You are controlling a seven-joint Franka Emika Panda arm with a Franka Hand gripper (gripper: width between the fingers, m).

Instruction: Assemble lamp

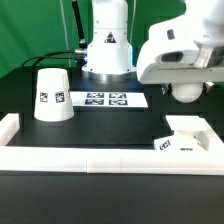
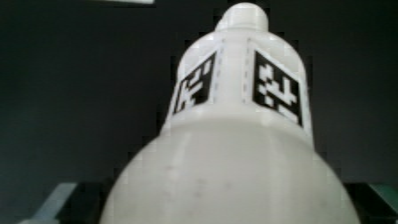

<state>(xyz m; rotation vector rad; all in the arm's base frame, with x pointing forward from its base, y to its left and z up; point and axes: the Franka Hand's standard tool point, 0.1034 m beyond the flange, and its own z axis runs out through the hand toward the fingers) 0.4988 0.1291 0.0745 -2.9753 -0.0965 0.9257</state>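
My gripper [image 1: 185, 88] is shut on the white lamp bulb [image 1: 186, 95] and holds it in the air at the exterior view's right. It hangs just above the flat square lamp base [image 1: 190, 132], which lies on the black table with a tag on its near side. In the wrist view the bulb [image 2: 222, 140] fills the frame, its tagged stem pointing away. My dark fingers [image 2: 57, 200] show at its sides. The tapered shade [image 1: 52, 95] stands on its wide end at the exterior view's left, apart from the rest.
The marker board [image 1: 106, 99] lies flat mid-table in front of the white robot pedestal [image 1: 107, 45]. A low white wall [image 1: 100, 158] runs along the front edge and turns up at both ends, close beside the base.
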